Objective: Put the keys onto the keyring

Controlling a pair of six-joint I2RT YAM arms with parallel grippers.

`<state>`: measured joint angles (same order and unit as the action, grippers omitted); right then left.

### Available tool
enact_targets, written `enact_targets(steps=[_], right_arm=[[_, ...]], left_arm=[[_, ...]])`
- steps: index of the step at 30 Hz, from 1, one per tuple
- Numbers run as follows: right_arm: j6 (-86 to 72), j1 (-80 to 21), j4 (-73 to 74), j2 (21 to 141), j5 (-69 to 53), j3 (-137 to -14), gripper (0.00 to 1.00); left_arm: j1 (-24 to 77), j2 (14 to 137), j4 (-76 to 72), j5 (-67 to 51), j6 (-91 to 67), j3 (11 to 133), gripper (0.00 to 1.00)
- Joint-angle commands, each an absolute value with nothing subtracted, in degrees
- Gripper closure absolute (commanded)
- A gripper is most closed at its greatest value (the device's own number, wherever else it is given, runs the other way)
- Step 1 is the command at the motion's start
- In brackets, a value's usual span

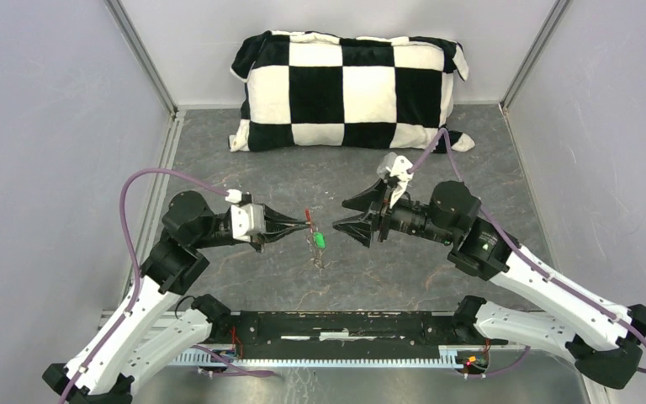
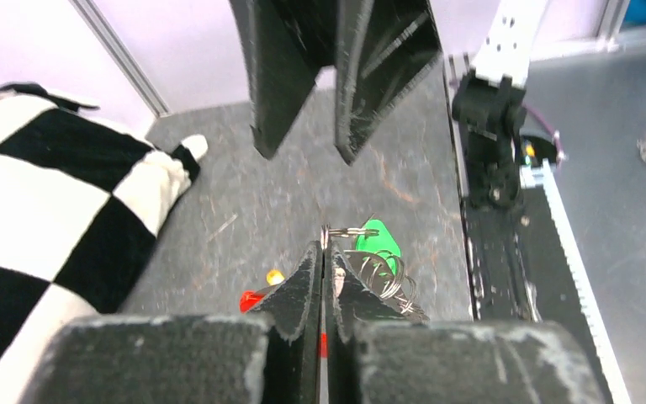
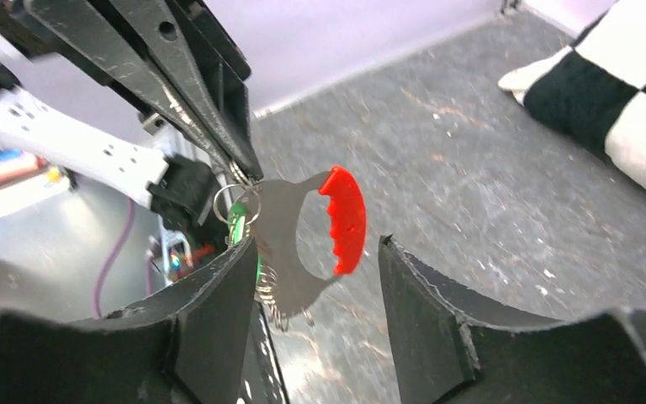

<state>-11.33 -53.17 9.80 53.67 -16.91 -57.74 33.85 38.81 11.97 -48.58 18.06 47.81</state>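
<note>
So the keyring [image 3: 235, 202] is up in the air above the table [image 1: 244, 168], about midway between the two arms, with its red tag [image 3: 345, 219] and some wire loops dangling off it. The green key [image 2: 378, 240] hangs right at the ring and looks threaded on to me, though I wouldn't swear to it from these angles. The left gripper [image 2: 323, 252] has its fingers pinched together on the ring, carrying the whole bunch. The right gripper [image 1: 340, 217] sits just beside it, fingers apart and nothing in them.

There's a small yellow bit [image 2: 275, 276] low by the left fingers. It could be the second key, but I can't tell whether it's on the ring. My guess is one key is done and the brass one needs checking. The checkered pillow [image 1: 349, 88] at the back isn't involved.
</note>
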Motion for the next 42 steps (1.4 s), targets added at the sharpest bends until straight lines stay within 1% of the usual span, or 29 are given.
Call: enact_targets(steps=[1,6,10,17,25,29,37,39,42], right_arm=[[-22.69,-52.15,-8.85,51.45,-18.78,-52.05,0.38],[-32.39,-51.18,-18.46,52.16,-23.44,-47.87,0.37],[-38.56,-50.47,-24.68,52.80,-25.97,-45.99,0.36],[-44.26,-49.01,-32.44,53.56,-27.97,-43.55,0.39],[-49.78,-48.34,-37.91,57.73,-31.94,-43.98,0.47],[-50.53,-48.34,-37.92,58.97,-33.06,-44.65,0.50],[-53.08,-48.32,-40.47,60.27,-34.17,-44.74,0.57],[-53.58,-48.38,-41.20,60.55,-34.49,-44.49,0.62],[-54.09,-48.28,-41.52,60.64,-34.85,-44.00,0.72]], left_arm=[[33.87,39.39,-7.66,-47.85,1.30,47.52,0.98],[33.89,40.73,-12.34,-48.56,1.23,48.57,0.98],[33.88,41.16,-13.09,-50.22,1.59,48.76,0.98],[33.97,40.13,-12.61,-50.80,2.02,47.90,0.98],[33.94,39.33,-11.84,-50.60,3.57,47.33,0.98],[33.92,38.95,-10.94,-50.23,5.02,47.26,0.98],[33.98,38.76,-8.88,-50.10,7.56,47.02,0.98],[33.94,38.80,-8.34,-50.01,8.49,47.08,0.98],[33.93,38.85,-8.09,-49.77,9.00,47.07,0.98]])
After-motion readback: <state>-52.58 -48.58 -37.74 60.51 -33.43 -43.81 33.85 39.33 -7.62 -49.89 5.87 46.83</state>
